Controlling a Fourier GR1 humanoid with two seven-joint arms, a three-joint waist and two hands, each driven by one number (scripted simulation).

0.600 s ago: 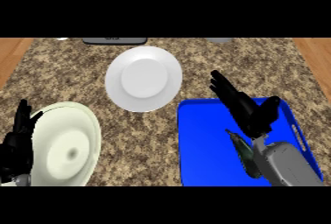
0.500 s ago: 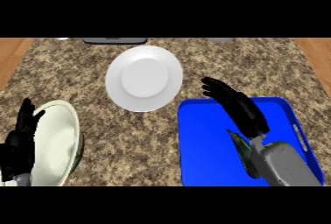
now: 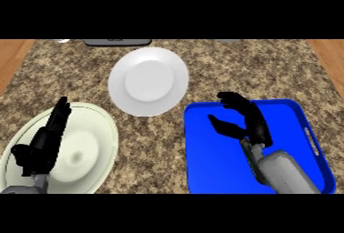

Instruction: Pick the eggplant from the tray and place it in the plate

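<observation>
Part of the eggplant shows beside my right wrist in the head view. The blue tray (image 3: 295, 136) lies at the right of the counter, and the eggplant lies on its floor, partly hidden. My right hand (image 3: 250, 122) hangs over the tray's left half, fingers bent into a hook and thumb spread to the left. Blue tray floor shows in the gap between them. The white plate (image 3: 149, 81) sits at the upper middle, just up and left of the tray's corner. My left hand (image 3: 42, 148) rests with straight fingers over a pale green plate.
The pale green plate (image 3: 87, 150) fills the lower left, close to the white plate and the tray. A dark grey object (image 3: 118, 42) sits at the counter's far edge. Speckled stone counter (image 3: 255, 68) lies between the plates and the tray.
My right hand's fingers have bent from straight into a hook and it has shifted slightly left and nearer over the tray. The left hand has moved a little over the pale green plate.
</observation>
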